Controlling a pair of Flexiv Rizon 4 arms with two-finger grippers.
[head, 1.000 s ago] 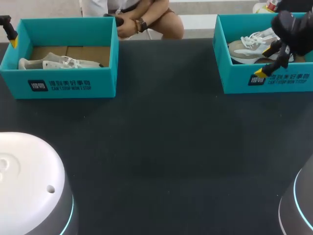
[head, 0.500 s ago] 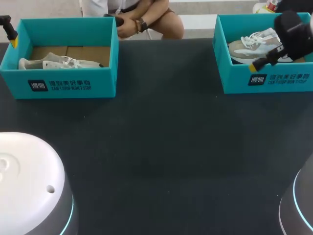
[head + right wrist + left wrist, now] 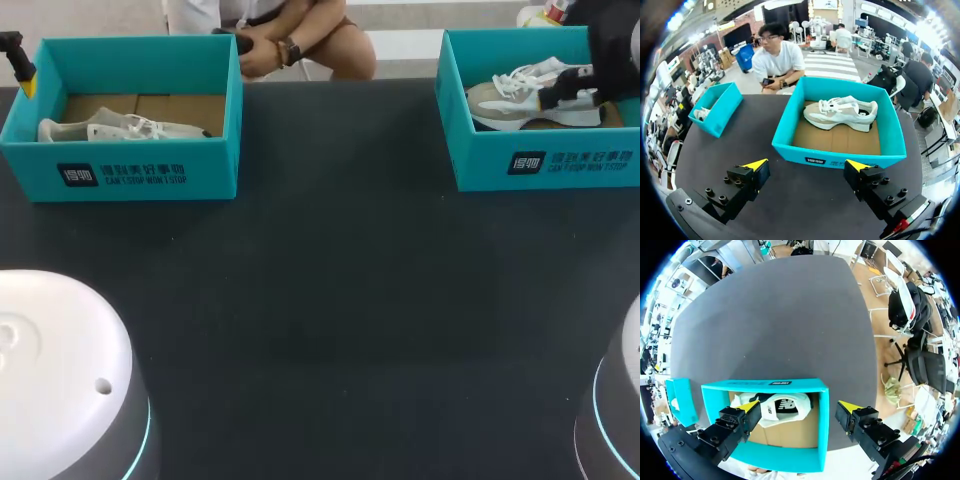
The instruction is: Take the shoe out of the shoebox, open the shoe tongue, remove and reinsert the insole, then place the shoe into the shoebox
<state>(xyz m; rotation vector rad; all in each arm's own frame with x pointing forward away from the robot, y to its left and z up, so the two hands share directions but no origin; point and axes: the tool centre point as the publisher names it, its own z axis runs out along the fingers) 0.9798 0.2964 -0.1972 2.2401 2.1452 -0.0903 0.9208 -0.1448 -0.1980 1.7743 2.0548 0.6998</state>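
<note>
Teal shoebox (image 3: 790, 136) at your desk's (image 3: 790, 192) far right corner holds the shoe (image 3: 840, 114), long axis parallel to its front wall, ahead of your right gripper (image 3: 806, 165), jaws spread.

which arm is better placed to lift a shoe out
Right, probably: the right gripper, open, is at the right shoebox by the sneaker; the left gripper is off at the left shoebox corner.

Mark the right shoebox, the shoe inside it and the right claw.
right shoebox (image 3: 789, 119), right wrist view, on its teal side wall.
shoe (image 3: 832, 116), right wrist view, on its tan upper.
right claw (image 3: 807, 165), right wrist view, midway between its yellow tips.
</note>
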